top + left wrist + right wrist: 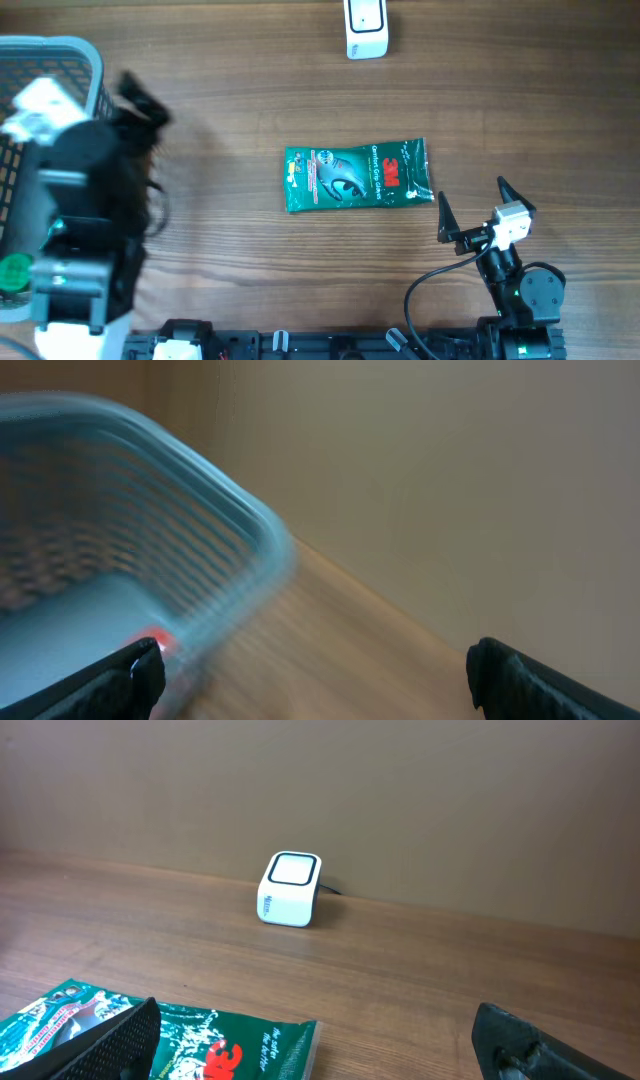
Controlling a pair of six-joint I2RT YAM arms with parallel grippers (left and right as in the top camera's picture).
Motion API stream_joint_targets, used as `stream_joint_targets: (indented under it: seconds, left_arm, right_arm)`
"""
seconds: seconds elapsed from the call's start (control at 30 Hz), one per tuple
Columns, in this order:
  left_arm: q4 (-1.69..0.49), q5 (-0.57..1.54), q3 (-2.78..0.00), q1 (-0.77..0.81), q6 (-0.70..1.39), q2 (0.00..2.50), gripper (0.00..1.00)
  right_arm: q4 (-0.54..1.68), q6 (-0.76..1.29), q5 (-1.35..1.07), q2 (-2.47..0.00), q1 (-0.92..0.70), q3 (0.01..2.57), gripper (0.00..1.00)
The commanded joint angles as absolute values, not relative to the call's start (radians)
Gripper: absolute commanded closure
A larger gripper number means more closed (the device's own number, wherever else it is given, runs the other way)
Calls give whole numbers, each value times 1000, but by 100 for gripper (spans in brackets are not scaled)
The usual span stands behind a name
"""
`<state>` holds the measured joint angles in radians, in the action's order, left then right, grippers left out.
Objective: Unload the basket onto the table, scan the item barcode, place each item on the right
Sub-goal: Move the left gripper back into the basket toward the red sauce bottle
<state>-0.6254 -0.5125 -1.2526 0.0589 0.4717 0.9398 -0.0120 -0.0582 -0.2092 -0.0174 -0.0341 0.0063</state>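
Note:
The item, a green 3M packet (357,177), lies flat in the middle of the wooden table, printed side up; no barcode shows on it. The white barcode scanner (366,28) stands at the far edge. My right gripper (476,204) hovers open just right of the packet, holding nothing. In the right wrist view the packet's corner (210,1042) lies by the left fingertip and the scanner (290,889) stands ahead. My left gripper (315,682) is open and empty beside the basket, and that view is blurred.
A light-blue plastic basket (60,55) stands at the table's left edge, partly covered by my left arm (85,190). A green object (12,270) shows inside it. In the left wrist view the basket's corner (255,525) is blurred. A black cable (425,290) trails near the right arm's base.

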Motion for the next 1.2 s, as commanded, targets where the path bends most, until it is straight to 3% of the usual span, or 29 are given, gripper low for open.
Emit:
stream_joint_targets:
  seconds: [0.0, 0.13, 0.27, 0.43, 0.73, 1.17]
  left_arm:
    - [-673, -343, -1355, -220, 474, 1010, 0]
    - [-769, -20, -1396, -548, 641, 1139, 0]
    - [-844, 79, -1395, -695, 924, 1292, 0]
    - [-844, 114, -1395, -706, 1311, 1470, 0]
    - [-884, 105, -1393, -636, 1644, 1707, 0]
    - [-857, 24, -1393, -624, 1735, 1977, 0]
  right_arm:
    - [-17, -72, -225, -9, -38, 5, 0]
    - [-17, -72, -225, -9, -38, 5, 0]
    - [-17, -72, -226, -9, -38, 5, 0]
    - [-17, -72, -225, -9, -38, 5, 0]
    - [-17, -72, -225, -9, -38, 5, 0]
    - [-17, -71, -225, -9, -38, 5, 0]
